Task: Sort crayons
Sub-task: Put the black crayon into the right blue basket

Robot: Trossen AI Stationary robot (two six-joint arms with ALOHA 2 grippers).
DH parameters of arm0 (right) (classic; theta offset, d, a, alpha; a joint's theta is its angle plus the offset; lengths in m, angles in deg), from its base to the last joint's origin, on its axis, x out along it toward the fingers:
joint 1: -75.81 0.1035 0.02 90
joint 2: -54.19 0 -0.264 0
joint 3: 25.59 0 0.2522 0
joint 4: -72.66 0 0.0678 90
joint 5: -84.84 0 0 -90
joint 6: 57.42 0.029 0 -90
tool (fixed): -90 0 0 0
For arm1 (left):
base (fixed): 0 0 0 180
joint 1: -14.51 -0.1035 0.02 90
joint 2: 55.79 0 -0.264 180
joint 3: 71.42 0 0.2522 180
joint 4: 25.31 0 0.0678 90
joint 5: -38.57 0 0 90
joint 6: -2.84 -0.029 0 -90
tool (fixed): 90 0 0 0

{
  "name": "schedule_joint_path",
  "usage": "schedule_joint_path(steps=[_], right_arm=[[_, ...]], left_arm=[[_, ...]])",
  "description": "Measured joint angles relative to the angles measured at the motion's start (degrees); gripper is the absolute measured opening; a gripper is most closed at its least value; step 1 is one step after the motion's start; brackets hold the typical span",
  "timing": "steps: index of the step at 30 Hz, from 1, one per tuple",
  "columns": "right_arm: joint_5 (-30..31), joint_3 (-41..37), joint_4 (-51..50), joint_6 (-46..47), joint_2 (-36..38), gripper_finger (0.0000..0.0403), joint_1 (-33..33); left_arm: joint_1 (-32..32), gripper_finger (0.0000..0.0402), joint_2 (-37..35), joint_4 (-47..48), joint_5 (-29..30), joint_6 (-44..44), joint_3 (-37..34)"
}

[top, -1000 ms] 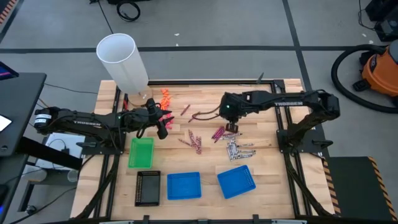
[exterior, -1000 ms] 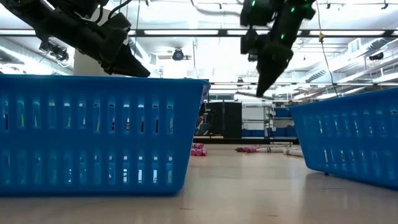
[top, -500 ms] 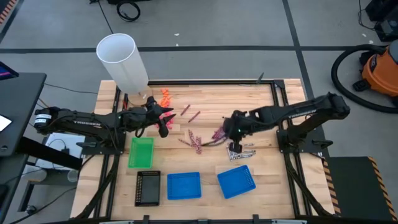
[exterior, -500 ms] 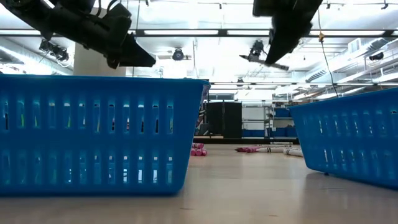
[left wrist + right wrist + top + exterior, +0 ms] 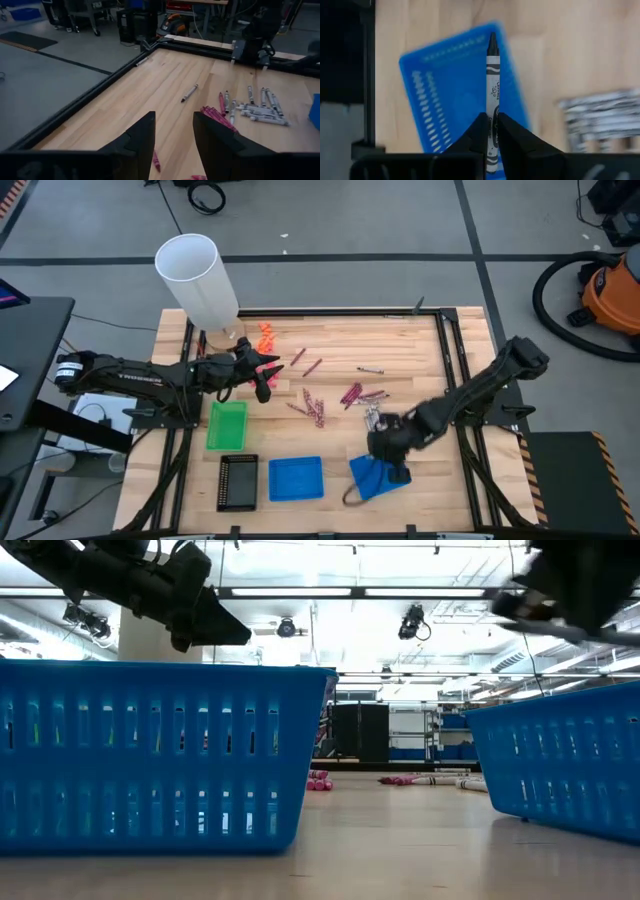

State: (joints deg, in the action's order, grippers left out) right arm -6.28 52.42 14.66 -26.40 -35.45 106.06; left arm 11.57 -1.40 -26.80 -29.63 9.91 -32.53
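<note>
Right gripper (image 5: 491,131): fingers closed on one grey crayon (image 5: 492,85), which stands out straight ahead of the tips; directly beyond the tips, the right-hand blue tray (image 5: 465,95), with the wooden counter (image 5: 570,40) around it; in the high view this gripper (image 5: 388,452) hangs over that tray (image 5: 385,476). Left gripper (image 5: 174,131): fingers parted, holding nothing, waiting over the counter's left side near the orange crayons (image 5: 266,335) and the white tube (image 5: 198,280). Loose stock: grey crayon row (image 5: 380,418) just behind the right fingers; magenta cluster (image 5: 352,394) and brownish-red group (image 5: 314,409) farther off toward the counter's middle; one stray grey crayon (image 5: 371,369) apart. Other trays: second blue tray (image 5: 296,478), green tray (image 5: 227,425), black tray (image 5: 237,482), all to the side of the right fingers. Risks, judged: the crayon is held only at its rear end, so it may pivot or slip on release; let go high or off-centre, it could bounce off the slotted floor or strike the rim and roll onto the counter; a tilted tray may let it roll out.
</note>
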Motion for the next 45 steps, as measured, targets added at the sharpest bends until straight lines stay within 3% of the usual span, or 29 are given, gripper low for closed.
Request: schedule_joint_path(steps=[8,15,18,23,26,36,45], right_arm=[[0.79,-0.04,-0.04,3.29,-10.34,0.0041,3.20],[1.01,-0.07,0.37,2.36,-13.38,0.0097,2.60],[0.24,1.41,-3.57,2.38,-12.04,0.0120,1.97],[9.79,5.80,-13.29,0.59,-5.33,0.0128,0.98],[10.95,4.30,-15.91,-0.47,-2.08,0.0123,-1.74],[11.84,-7.77,-12.10,-8.35,0.92,0.0110,-11.22],[7.29,-15.13,-6.30,-16.53,0.89,0.0103,-20.68]], left_arm=[[0.35,0.0142,0.00,-0.94,0.00,4.07,0.00],[0.35,0.0142,0.00,-2.27,-0.01,5.35,0.00],[0.35,0.0142,0.00,-3.49,0.00,5.27,0.00],[0.31,0.0142,0.00,-3.38,0.00,3.90,0.00],[0.31,0.0142,0.00,-3.38,-0.01,3.69,0.00],[0.29,0.0142,0.00,-3.30,0.00,2.20,0.00],[0.29,0.0142,0.00,-3.21,0.00,2.14,0.00]])
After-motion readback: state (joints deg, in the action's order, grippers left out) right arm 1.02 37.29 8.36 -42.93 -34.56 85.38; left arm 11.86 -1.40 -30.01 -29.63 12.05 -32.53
